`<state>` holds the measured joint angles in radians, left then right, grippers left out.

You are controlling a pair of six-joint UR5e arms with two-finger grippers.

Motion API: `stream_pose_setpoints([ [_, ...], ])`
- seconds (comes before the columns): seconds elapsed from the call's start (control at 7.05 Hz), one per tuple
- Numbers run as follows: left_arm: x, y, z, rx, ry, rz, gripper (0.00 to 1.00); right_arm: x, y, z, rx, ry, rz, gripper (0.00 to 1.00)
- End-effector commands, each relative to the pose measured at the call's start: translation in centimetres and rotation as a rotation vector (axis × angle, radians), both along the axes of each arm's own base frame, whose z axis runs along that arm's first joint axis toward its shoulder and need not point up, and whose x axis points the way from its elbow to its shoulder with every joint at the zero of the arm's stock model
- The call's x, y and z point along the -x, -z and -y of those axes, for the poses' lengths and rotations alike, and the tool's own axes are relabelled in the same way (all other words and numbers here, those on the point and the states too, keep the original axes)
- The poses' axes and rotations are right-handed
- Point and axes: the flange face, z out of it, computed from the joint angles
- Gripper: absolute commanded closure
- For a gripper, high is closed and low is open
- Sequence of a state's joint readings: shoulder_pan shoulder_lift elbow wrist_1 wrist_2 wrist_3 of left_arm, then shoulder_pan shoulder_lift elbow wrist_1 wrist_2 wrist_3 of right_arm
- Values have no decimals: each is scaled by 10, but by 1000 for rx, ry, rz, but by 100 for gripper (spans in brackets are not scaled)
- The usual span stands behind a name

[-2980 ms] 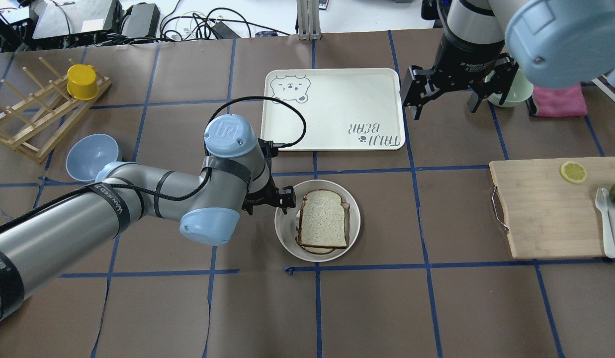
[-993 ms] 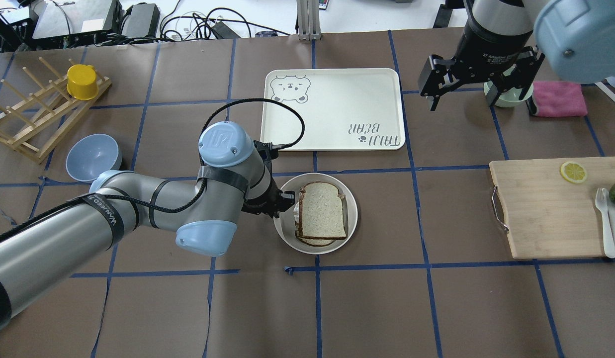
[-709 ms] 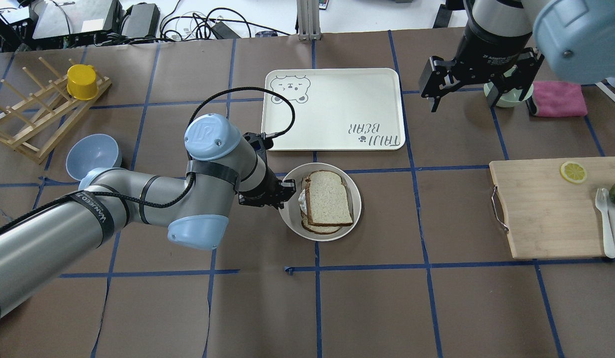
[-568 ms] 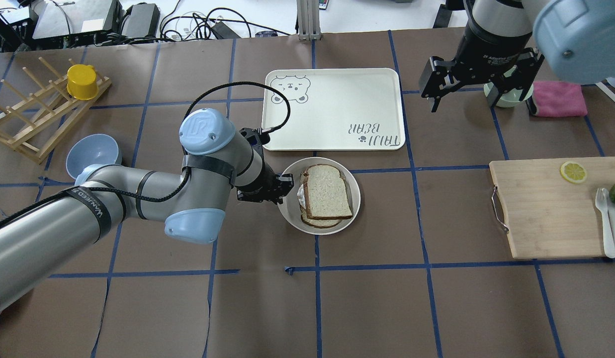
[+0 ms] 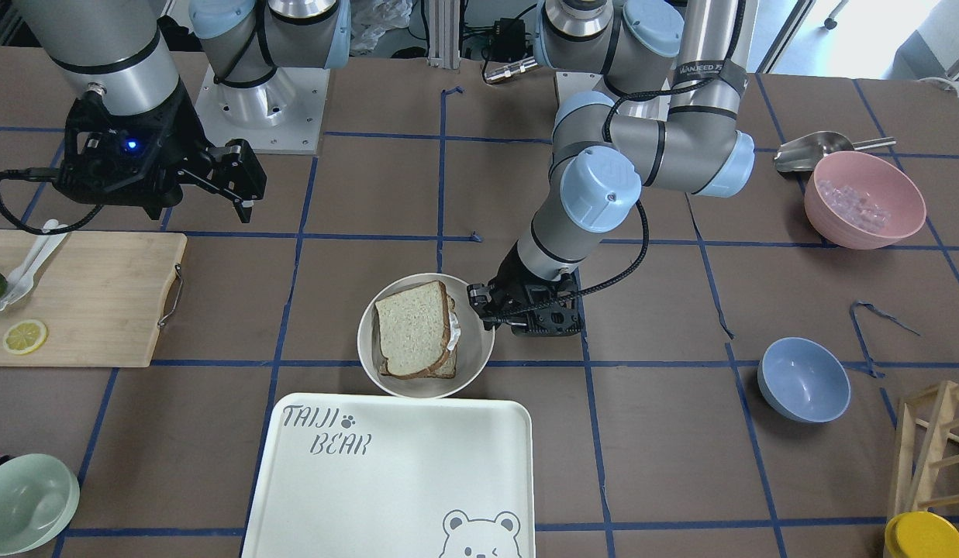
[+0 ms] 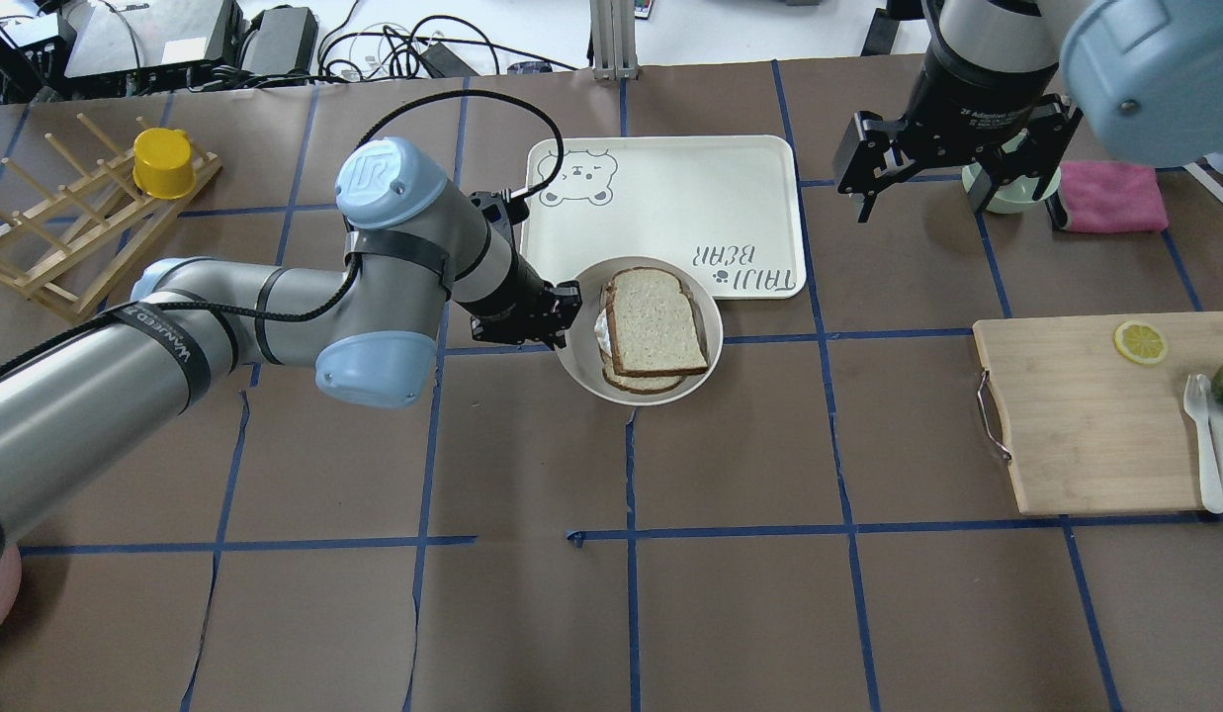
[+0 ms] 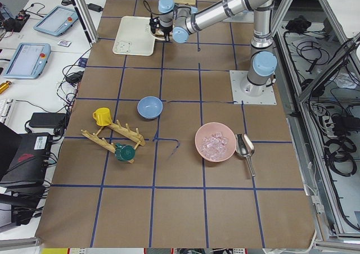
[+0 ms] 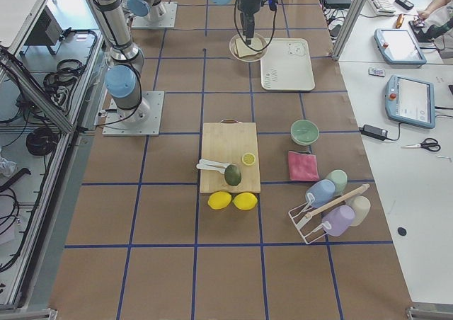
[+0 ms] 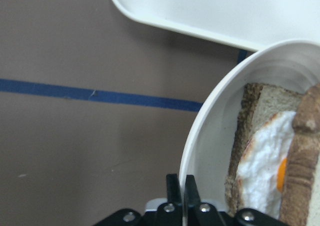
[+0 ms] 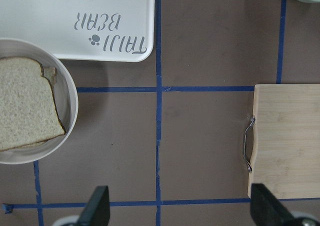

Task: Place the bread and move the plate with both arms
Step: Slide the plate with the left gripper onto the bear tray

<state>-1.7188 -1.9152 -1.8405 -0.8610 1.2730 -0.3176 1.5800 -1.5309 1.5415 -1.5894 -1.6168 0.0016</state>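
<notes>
The plate (image 6: 579,368) holds the plain bread slice (image 6: 657,320) stacked on a slice with a fried egg (image 9: 260,161). My left gripper (image 6: 564,318) is shut on the plate's left rim (image 9: 200,136), seen clamped in the left wrist view. In the overhead view the plate's far rim overlaps the near edge of the bear-print tray (image 6: 670,198). My right gripper (image 6: 917,210) is open and empty, high over the table's far right, well apart from the plate. Its wrist view shows the plate (image 10: 70,116) and bread (image 10: 25,103) at the left edge.
A wooden cutting board (image 6: 1086,415) with a lemon slice, an avocado and white cutlery lies at the right. A green bowl (image 6: 1011,193) and a pink cloth (image 6: 1110,198) sit under the right arm. A blue bowl (image 5: 803,378), a pink bowl (image 5: 864,198) and a rack with a yellow cup (image 6: 161,163) stand at the left.
My left gripper closed on the plate's rim and carried the plate with the bread away from me to the tray's near edge. The right arm moved only slightly at the far right, then stayed still.
</notes>
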Motion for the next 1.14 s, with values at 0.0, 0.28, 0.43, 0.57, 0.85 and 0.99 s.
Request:
stream_pose_setpoints([
  [0.0, 5, 3, 56, 13, 21, -7, 100, 0, -1, 0, 4, 0, 0, 0],
  [0.28, 11, 20, 107, 34, 26, -15, 100, 0, 0, 0, 3, 0, 0, 0],
  [0.43, 8, 20, 140, 68, 21, -15, 100, 1, 0, 0, 3, 2, 0, 0],
  [0.57, 11, 31, 157, 72, 22, -29, 100, 1, 1, 1, 1, 3, 0, 0],
  [0.85, 10, 57, 167, 52, 13, -27, 100, 2, 1, 1, 0, 3, 0, 0],
  [0.99, 10, 61, 169, 48, 12, -27, 100, 2, 1, 1, 0, 5, 0, 0],
])
